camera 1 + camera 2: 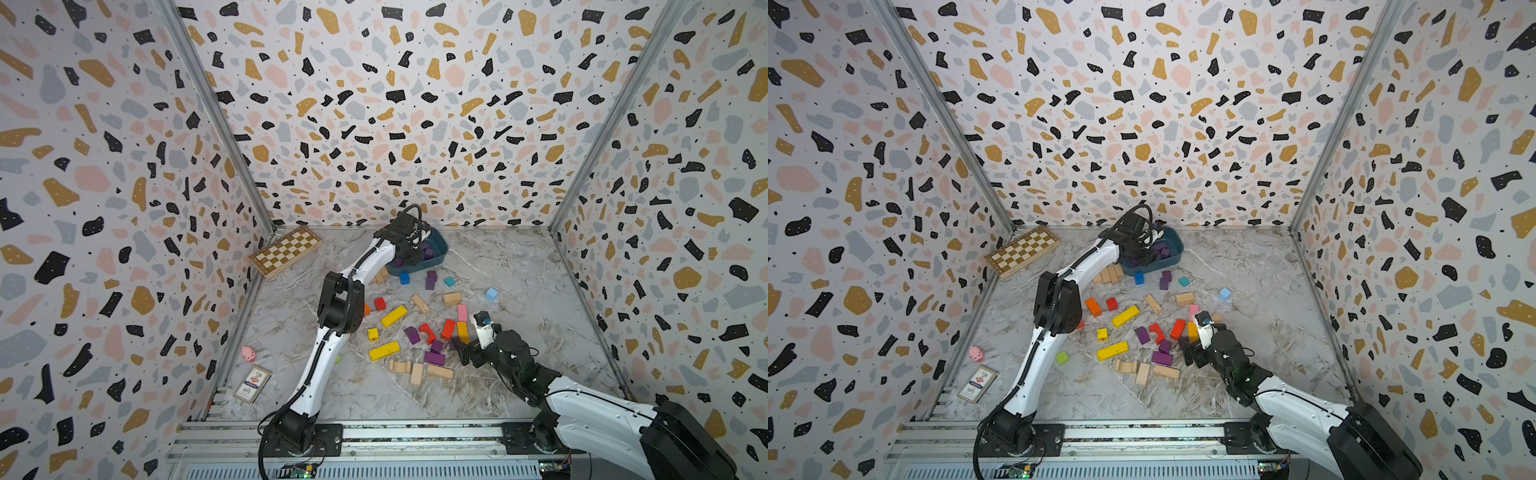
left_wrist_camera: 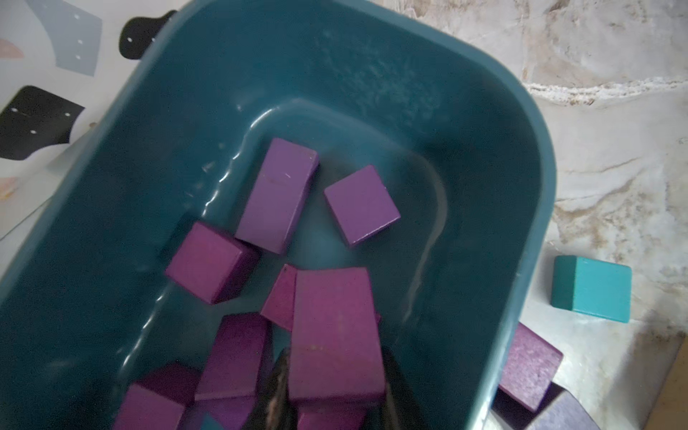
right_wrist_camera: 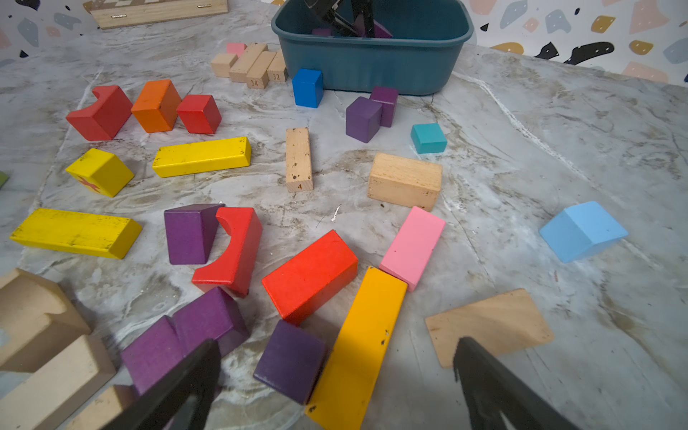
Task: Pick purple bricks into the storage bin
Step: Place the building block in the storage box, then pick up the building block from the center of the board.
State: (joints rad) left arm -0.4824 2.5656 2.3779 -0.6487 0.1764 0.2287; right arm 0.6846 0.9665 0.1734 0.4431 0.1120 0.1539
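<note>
Left wrist view: left pincer (image 2: pixel 337 394) seemingly clamps purple brick (image 2: pixel 333 327) in storage bin (image 2: pixel 484 186); right pincer (image 3: pixel 337 344) gapes.

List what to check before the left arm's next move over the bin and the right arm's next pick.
1. The left end effector is shut on the held brick: ok.
2. The held brick hangs over the inside of the bin: ok.
3. Bare floor shows in the bin beside the bricks already there: ok.
4. The right end effector is open: ok.
5. The loose purple brick sits within its open gap in the right wrist view: ok.
6. That brick's sides are free to grip: not ok, the orange bar lies against one side.
</note>
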